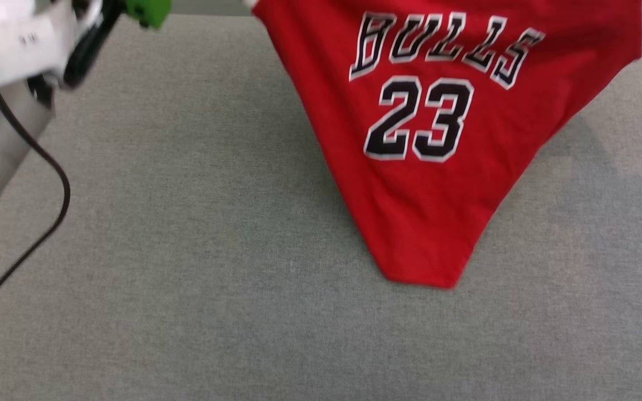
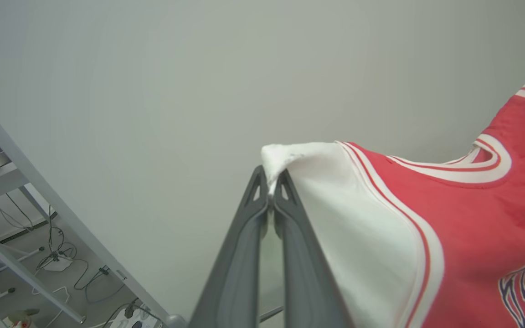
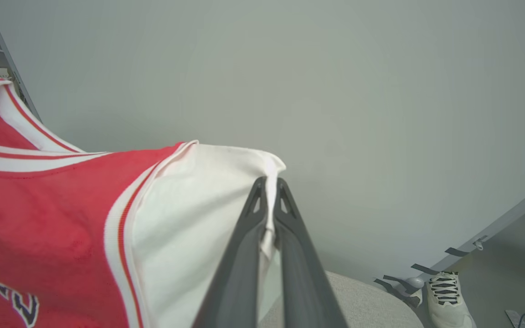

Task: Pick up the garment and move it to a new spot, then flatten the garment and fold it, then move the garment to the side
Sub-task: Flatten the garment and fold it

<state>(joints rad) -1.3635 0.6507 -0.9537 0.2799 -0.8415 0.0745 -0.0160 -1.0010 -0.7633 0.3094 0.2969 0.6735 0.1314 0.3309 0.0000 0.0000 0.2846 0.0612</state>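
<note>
Red jersey knit is hanging down in the head view. The garment (image 1: 427, 211) is dropping from the top edge and tapering to a blunt point over the grey woven tabletop (image 1: 187, 250), and I can't tell if the tip is touching. Black letters with white outlines are reading "BULLS", with a big "23" underneath. Up in the left corner a pale forearm (image 1: 14, 44) is showing a small white label (image 1: 27, 39) that's too blurry to read, with a black cable (image 1: 48, 223) looping down off it and a bright green piece (image 1: 148, 11) beside it.

In the left wrist view, the left end effector (image 2: 269, 182) is pinching completely closed on the folded edge of the white sleeve (image 2: 358, 218), holding it up against a plain pale wall (image 2: 153, 91). Red-and-white ribbed trim is running along the seam and round the collar (image 2: 481, 164).

In the right wrist view, the right end effector (image 3: 269, 196) is doing the same, clamped tight on the opposite sleeve (image 3: 198, 205), with the smooth red body stretching away to the side. A white lace-up shoe (image 3: 447, 291) is standing on the floor past the tabletop corner.
</note>
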